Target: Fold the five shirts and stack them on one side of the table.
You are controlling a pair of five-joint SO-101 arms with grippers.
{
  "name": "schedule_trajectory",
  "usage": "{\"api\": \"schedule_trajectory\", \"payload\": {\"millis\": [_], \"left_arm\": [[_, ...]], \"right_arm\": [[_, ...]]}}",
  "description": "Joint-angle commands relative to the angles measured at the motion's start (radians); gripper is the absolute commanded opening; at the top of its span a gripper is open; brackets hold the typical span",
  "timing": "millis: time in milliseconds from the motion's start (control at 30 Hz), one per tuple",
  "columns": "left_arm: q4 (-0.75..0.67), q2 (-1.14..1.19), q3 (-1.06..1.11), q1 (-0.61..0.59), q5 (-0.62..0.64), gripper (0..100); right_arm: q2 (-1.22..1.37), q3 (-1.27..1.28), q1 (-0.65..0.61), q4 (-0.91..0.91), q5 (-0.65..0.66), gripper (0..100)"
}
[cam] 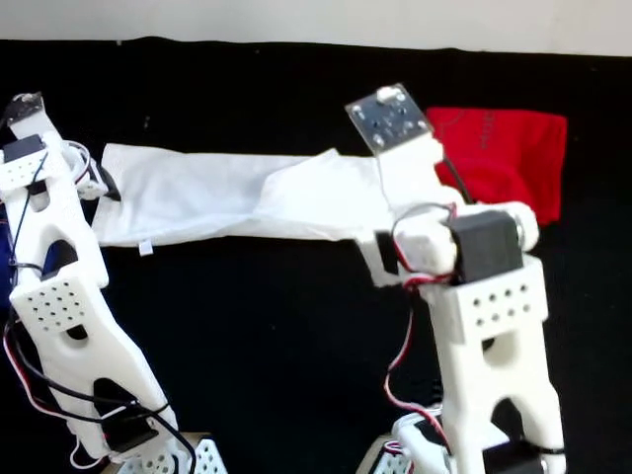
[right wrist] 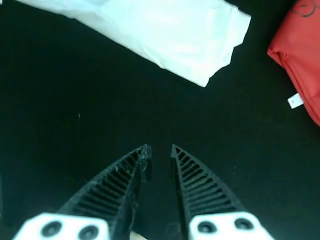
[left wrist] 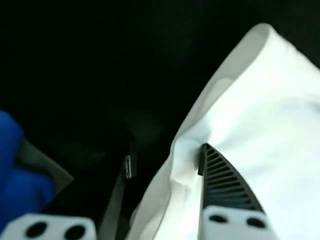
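The right gripper [right wrist: 160,150] sits closest to its lens. Its two ribbed fingers are drawn almost together, with a narrow slit between them and nothing in it, over bare black tabletop [cam: 247,326]. Just beyond its tips lies the folded end of the white shirt [cam: 227,197]. The shirt runs as a long, loosely doubled band across the far half of the tabletop, from near the left edge toward the middle. At its left end the left gripper [left wrist: 165,155] rests part open at the shirt's edge, one finger lying on top of the cloth and the other beside it. The cloth looks thin, light and limp. I judge it will sag and slide rather than keep a crease, so it is best held at both ends of one edge, pinching through all the layers. A red shirt [cam: 513,158] lies folded toward the far right corner, apart from the white one. Something blue [left wrist: 15,175] shows by the left edge.
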Motion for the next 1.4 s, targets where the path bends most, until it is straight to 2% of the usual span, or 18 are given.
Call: {"api": "schedule_trajectory", "payload": {"millis": [0, 100, 233, 467, 600, 733, 933, 1100, 1233, 1367], "left_arm": [[0.103, 0.027, -0.082, 0.047, 0.005, 20], [0.199, 0.041, -0.13, 0.081, 0.005, 17], [0.269, 0.071, -0.176, 0.094, 0.005, 0], [0.373, 0.067, -0.331, 0.025, 0.006, 1], [0.493, 0.048, -0.499, -0.001, 0.006, 1], [0.605, 0.051, -0.624, -0.008, 0.008, 1], [0.615, -0.028, -0.576, 0.004, 0.012, 1], [0.615, -0.243, -0.381, 0.13, 0.012, 1], [0.612, -0.397, -0.265, 0.308, 0.012, 1], [0.603, -0.417, -0.28, 0.498, 0.011, 1]], "right_arm": [[-0.051, 0.051, -0.007, 0.008, 0.006, 7.7], [-0.058, 0.077, -0.001, 0.01, 0.006, 7.7], [-0.058, 0.076, 0.09, 0.01, 0.006, 7.7], [-0.058, 0.15, 0.269, 0.007, 0.011, 7.6], [-0.058, 0.272, 0.271, -0.033, 0.055, 0.1], [-0.058, 0.41, 0.275, -0.163, 0.081, 0.5], [-0.058, 0.657, 0.275, -0.332, 0.081, 0.6], [-0.058, 0.885, 0.277, -0.553, 0.081, 0.6], [-0.058, 1.035, 0.277, -0.711, 0.077, 0.6], [-0.058, 1.158, 0.277, -0.851, 0.077, 0.6]]}}
